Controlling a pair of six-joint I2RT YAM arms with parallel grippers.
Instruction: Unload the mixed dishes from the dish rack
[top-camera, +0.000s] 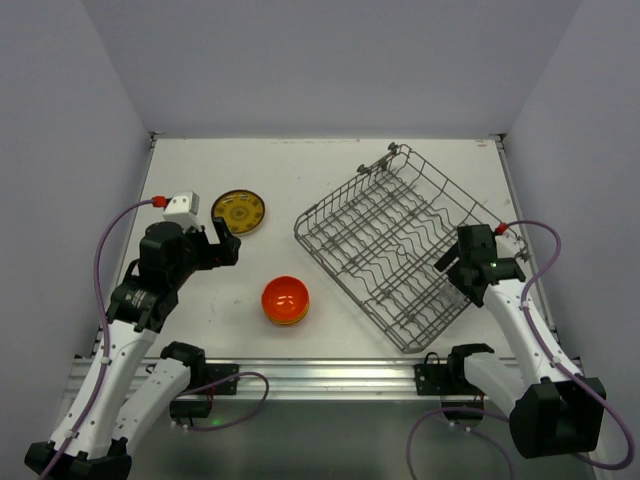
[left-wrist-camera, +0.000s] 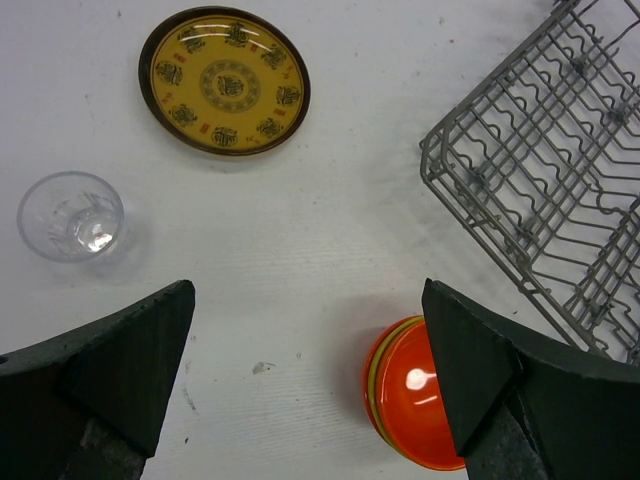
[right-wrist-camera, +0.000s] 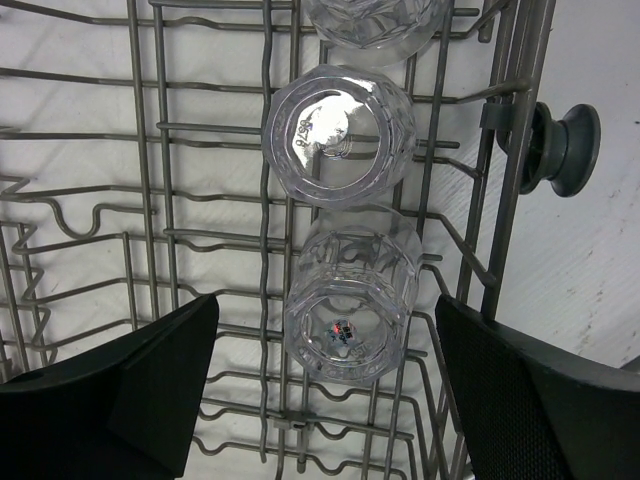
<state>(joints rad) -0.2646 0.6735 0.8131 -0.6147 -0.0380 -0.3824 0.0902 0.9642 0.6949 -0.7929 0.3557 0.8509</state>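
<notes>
Left arm (top-camera: 105, 365) and right arm (top-camera: 522, 322): white links, black joints, black bases. Thin purple cables (top-camera: 98, 280) loop off both. White box (top-camera: 181, 207) with red plug on left wrist. Pincer fingers (left-wrist-camera: 130, 360) matte black wedges, maybe textured; too blurry.

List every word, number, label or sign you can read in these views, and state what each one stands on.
Middle clear glass, on its base: small moulded marks that look like digits, too distorted to read with any certainty.
Yellow plate, on its face: dark emblem-like motifs around the rim and centre, too small to read as characters.
Dish rack and orange bowl: no text visible.
</notes>
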